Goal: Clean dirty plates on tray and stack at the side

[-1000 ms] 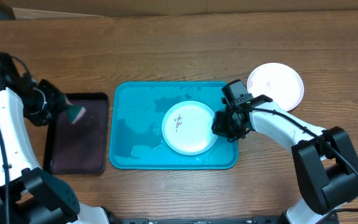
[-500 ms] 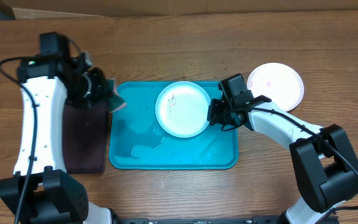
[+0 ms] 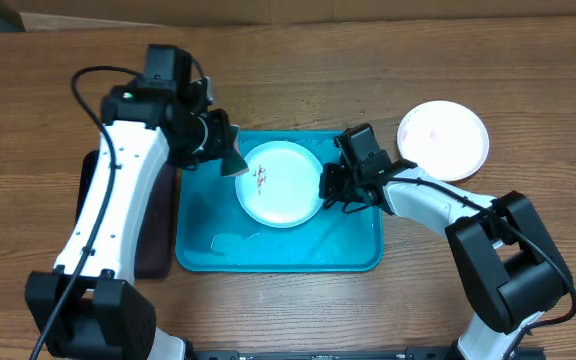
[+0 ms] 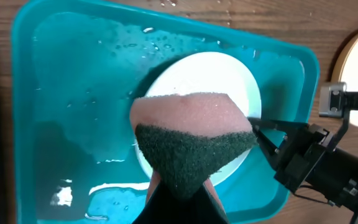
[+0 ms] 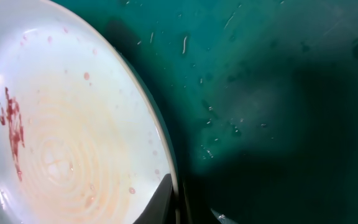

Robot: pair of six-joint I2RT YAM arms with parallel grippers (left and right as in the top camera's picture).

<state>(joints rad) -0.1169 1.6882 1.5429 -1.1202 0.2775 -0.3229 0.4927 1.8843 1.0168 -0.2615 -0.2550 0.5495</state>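
Note:
A white plate (image 3: 280, 183) with a red smudge (image 3: 261, 175) lies in the turquoise tray (image 3: 208, 215). My right gripper (image 3: 330, 186) is shut on the plate's right rim. In the right wrist view the rim sits between my jaws (image 5: 178, 202), with the plate (image 5: 61, 124) to the left and the wet tray (image 5: 278, 93) to the right. My left gripper (image 3: 220, 148) is shut on a sponge (image 3: 234, 160) at the plate's left edge. In the left wrist view the pink and dark green sponge (image 4: 194, 134) covers much of the plate (image 4: 210, 68). A second plate (image 3: 444, 139) sits on the table at the right.
A dark black-rimmed tray (image 3: 153, 235) lies left of the turquoise tray, mostly under my left arm. Water pools on the turquoise tray's floor (image 4: 110, 186). Cardboard lines the far table edge (image 3: 148, 18).
My left arm has swung right from the dark tray with the sponge to the plate's left edge. My right gripper has dragged the plate left and toward the tray's back.

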